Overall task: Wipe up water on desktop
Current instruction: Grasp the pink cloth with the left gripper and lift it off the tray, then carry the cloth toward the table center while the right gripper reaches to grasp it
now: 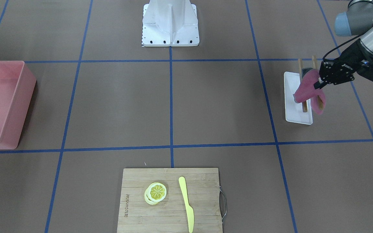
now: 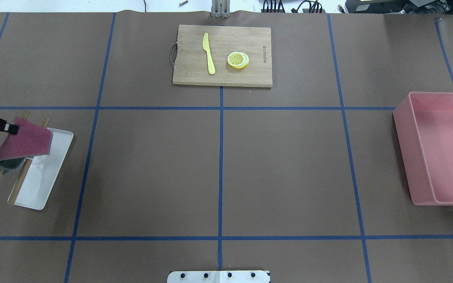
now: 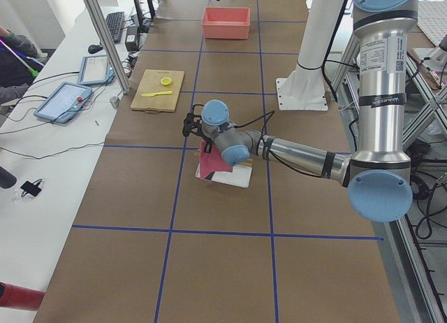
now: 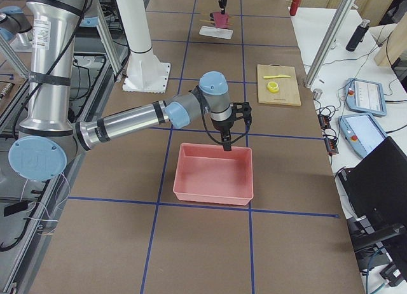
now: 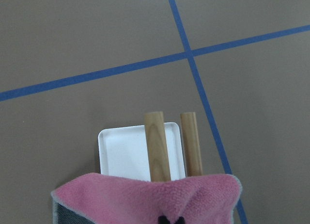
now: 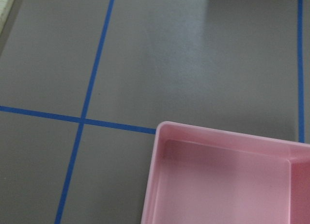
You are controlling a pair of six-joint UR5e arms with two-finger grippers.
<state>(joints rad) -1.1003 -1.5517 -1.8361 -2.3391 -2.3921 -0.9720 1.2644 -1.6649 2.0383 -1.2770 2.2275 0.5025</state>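
Since wiping needs it carried clear, the left gripper pinches closed on a corner of the pink cloth, which dangles over the white tray at the overhead view's nine o'clock. The desktop lies below, its water perhaps too faint to see.

The desktop is seen as a broad, level, matte brown surface, laid flat and filling the overhead view. It is crossed by thin blue tape lines: several are run from 12 to 6 o'clock and two from 9 to 3 o'clock, so that a grid of large rectangles is formed
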